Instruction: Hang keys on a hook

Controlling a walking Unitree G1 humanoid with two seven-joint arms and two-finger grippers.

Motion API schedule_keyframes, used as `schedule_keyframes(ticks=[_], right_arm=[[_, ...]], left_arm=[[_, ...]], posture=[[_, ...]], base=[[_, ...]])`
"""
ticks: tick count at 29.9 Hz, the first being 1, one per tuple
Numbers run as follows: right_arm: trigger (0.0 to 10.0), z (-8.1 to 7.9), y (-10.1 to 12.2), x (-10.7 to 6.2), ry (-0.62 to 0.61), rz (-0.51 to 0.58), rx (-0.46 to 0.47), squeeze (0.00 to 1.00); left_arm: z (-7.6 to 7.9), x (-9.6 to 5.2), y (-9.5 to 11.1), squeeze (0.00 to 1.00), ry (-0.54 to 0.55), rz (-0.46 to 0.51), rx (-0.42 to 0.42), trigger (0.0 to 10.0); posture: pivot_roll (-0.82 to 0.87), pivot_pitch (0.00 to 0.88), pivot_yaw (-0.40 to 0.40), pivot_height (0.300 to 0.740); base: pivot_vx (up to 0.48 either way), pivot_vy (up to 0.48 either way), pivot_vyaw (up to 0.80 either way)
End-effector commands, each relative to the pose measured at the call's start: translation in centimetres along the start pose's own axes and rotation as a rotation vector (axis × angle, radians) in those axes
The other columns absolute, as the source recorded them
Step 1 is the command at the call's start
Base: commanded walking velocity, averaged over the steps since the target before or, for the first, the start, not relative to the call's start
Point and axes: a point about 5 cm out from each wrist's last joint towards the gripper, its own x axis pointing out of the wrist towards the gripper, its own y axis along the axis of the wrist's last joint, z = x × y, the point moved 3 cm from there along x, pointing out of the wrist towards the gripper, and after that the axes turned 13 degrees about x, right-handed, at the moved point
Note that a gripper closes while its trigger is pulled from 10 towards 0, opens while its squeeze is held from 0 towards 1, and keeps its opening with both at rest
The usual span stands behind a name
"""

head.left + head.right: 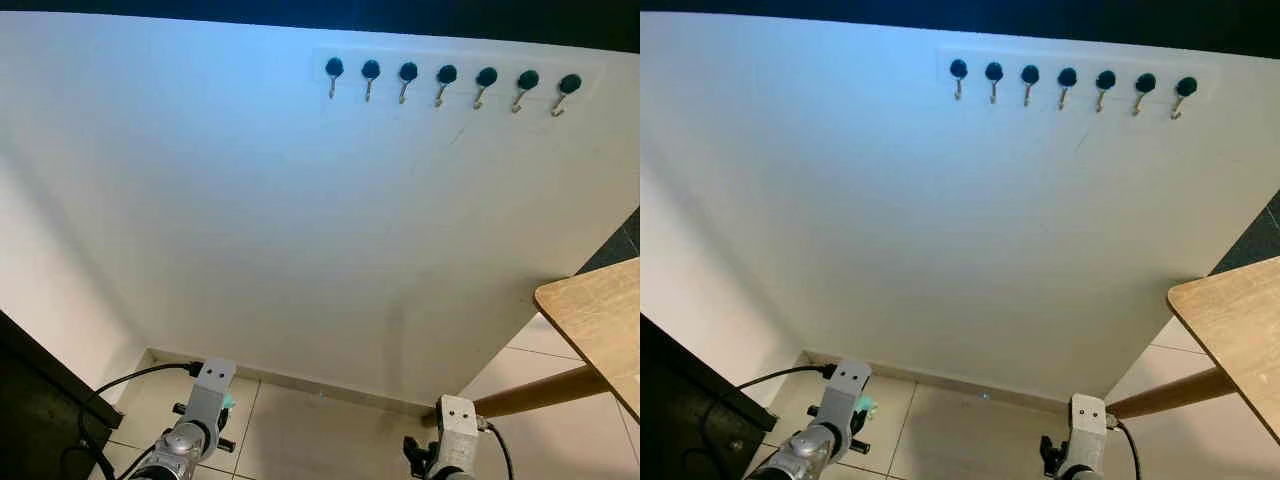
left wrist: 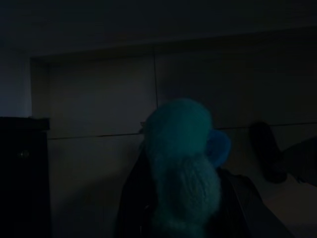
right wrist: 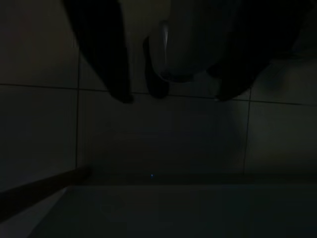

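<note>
A white rail of several hooks (image 1: 447, 78) with dark round knobs is fixed high on the white wall, up and to the right of me. Both arms hang well above the floor. In the dark left wrist view, a fluffy teal pom-pom keyring (image 2: 182, 158) sits between the fingers of my left gripper (image 2: 183, 218), which is shut on it; the keys themselves are hidden. A bit of teal (image 1: 229, 402) also peeks out beside my left wrist (image 1: 207, 395). My right gripper (image 3: 174, 98) hangs over the floor tiles, its dark fingers apart and holding nothing.
A wooden table (image 1: 600, 315) with a slanted leg (image 1: 535, 393) juts in at the right. A dark piece of furniture (image 1: 35, 400) stands at the left. The floor is beige tile (image 1: 320, 435), with a skirting strip along the wall's foot.
</note>
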Motion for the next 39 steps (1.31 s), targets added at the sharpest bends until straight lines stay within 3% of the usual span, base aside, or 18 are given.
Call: schedule_keyframes(ticks=[1,3,4,5,7,8,9,10,11,12,24,25,26,27,28,29,30,39], right_arm=[[10.0,0.14,-0.29,-0.08,-0.008,-0.010,-0.001,1.00],[10.0,0.07,-0.29,-0.07,-0.005,-0.011,-0.001,1.00],[4.6,0.00,-0.27,-0.05,0.000,-0.011,0.002,1.00],[0.0,-0.01,-0.22,-0.04,0.001,-0.010,0.001,1.00],[0.0,0.01,-0.21,-0.04,0.002,-0.011,0.000,1.00],[0.0,0.04,-0.21,-0.04,0.002,-0.011,-0.002,0.86],[0.0,0.06,-0.21,-0.04,0.001,-0.013,-0.004,0.62],[0.0,0.08,-0.22,-0.05,0.001,-0.013,-0.005,0.62],[0.0,0.08,-0.21,-0.04,0.001,-0.014,-0.006,0.13],[0.0,0.03,-0.21,-0.02,0.002,-0.016,-0.007,0.00],[0.0,-0.19,0.45,0.23,0.006,-0.008,-0.056,0.00],[4.9,-0.13,0.55,0.25,0.004,-0.008,-0.059,0.00],[4.9,-0.13,0.55,0.25,0.004,-0.008,-0.059,0.00],[8.8,-0.10,0.62,0.27,0.004,-0.007,-0.059,0.16],[8.8,-0.10,0.64,0.28,0.005,-0.008,-0.057,0.16],[10.0,-0.14,0.69,0.30,0.007,-0.007,-0.054,0.96],[10.0,-0.23,0.70,0.32,0.011,-0.007,-0.048,1.00],[10.0,-0.50,0.40,0.33,0.009,-0.016,-0.073,1.00]], left_arm=[[0.43,0.02,-0.06,0.00,-0.012,-0.003,0.003,10.0],[0.44,0.03,-0.04,0.00,-0.012,-0.003,0.003,10.0],[0.47,0.04,0.01,0.00,-0.012,-0.002,0.003,10.0],[0.50,0.06,0.07,0.00,-0.012,0.000,0.001,10.0],[0.54,0.07,0.11,0.00,-0.011,0.000,-0.002,10.0],[0.57,0.08,0.12,0.00,-0.011,0.000,-0.005,10.0],[0.60,0.08,0.12,0.00,-0.010,0.000,-0.006,10.0],[0.62,0.08,0.10,0.00,-0.010,0.000,-0.006,10.0],[0.62,0.08,0.09,0.00,-0.010,-0.001,-0.007,10.0],[0.63,0.07,0.01,0.00,-0.009,-0.004,-0.008,10.0],[0.49,0.11,0.24,0.00,-0.002,0.002,-0.018,10.0],[0.48,0.11,0.27,0.00,-0.001,0.003,-0.019,10.0],[0.48,0.11,0.27,0.00,-0.001,0.003,-0.019,10.0],[0.47,0.11,0.27,0.00,-0.001,0.003,-0.020,10.0],[0.46,0.11,0.26,0.00,0.000,0.003,-0.020,10.0],[0.42,0.10,0.25,0.00,0.001,0.003,-0.021,10.0],[0.36,0.09,0.21,0.00,0.003,0.002,-0.022,10.0],[0.37,0.09,0.22,0.00,0.003,0.001,-0.025,10.0]], posture=[[0.02,0.021,0.016,0.740],[0.02,0.025,0.016,0.740],[0.03,0.024,0.013,0.740],[0.03,0.024,0.011,0.740],[0.03,0.021,0.008,0.740],[0.03,0.021,0.007,0.740],[0.03,0.020,0.006,0.740],[0.03,0.020,0.006,0.740],[0.03,0.019,0.005,0.740],[0.04,0.018,0.005,0.740],[0.04,0.007,-0.014,0.740],[0.04,0.004,-0.015,0.740],[0.04,0.004,-0.015,0.740],[0.04,0.004,-0.015,0.740],[0.04,0.004,-0.016,0.740],[0.04,0.003,-0.017,0.740],[0.04,0.004,-0.016,0.740],[0.05,0.005,-0.027,0.740]], base=[[0.000,0.000,0.00],[0.000,0.000,0.00],[0.000,0.000,0.00],[0.000,0.000,0.00],[0.000,0.000,0.00],[0.000,0.000,0.00],[0.000,0.000,0.00],[0.000,0.000,0.00],[0.000,0.000,0.00],[0.000,0.000,0.00],[0.000,0.000,0.00],[0.000,0.000,0.00],[0.000,0.000,0.00],[0.000,0.000,0.00],[0.000,0.000,0.00],[0.000,0.000,0.00],[0.000,0.000,0.00],[0.000,0.000,0.00]])
